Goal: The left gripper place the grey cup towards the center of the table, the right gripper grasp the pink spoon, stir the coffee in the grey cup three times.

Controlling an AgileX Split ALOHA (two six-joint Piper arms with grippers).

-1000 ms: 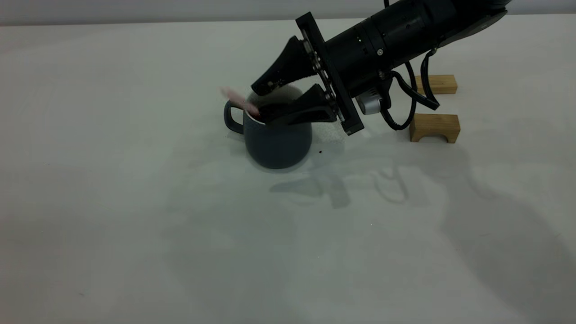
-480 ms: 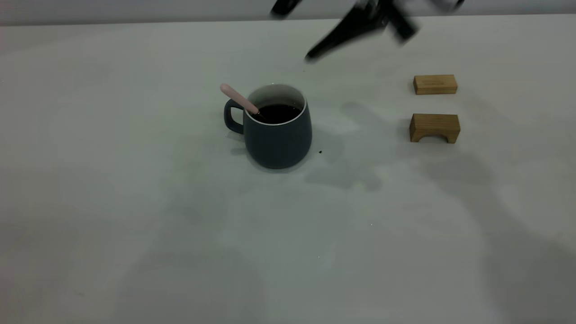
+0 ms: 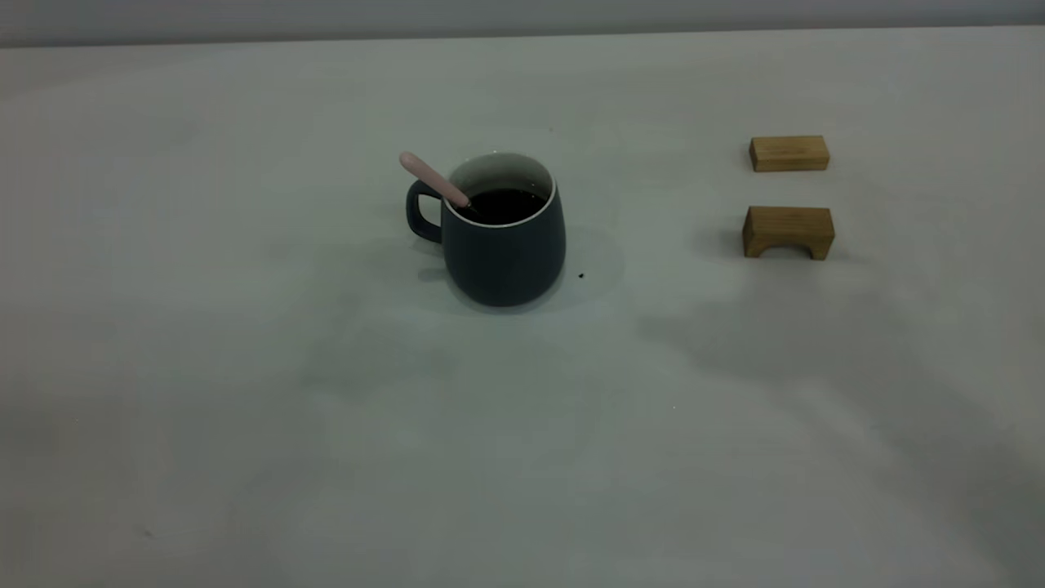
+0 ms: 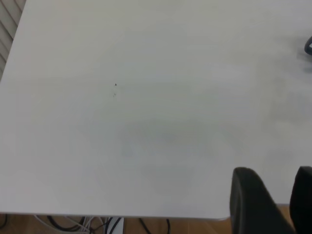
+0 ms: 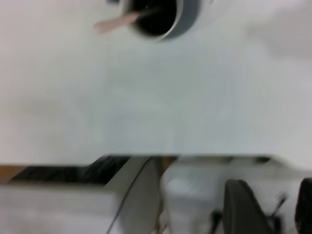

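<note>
pink spoon (image 3: 434, 180) in grey cup (image 3: 504, 245) — leaning on rim

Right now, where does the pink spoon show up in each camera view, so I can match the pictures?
Exterior view: the spoon leans in the cup, handle sticking out over the rim on the cup-handle side, near the picture's centre.
Left wrist view: no spoon; only a dark sliver at the picture's right edge, too little to identify.
Right wrist view: the spoon lies across the cup's rim at the picture's top edge.
Shared landmark: the cup.
</note>
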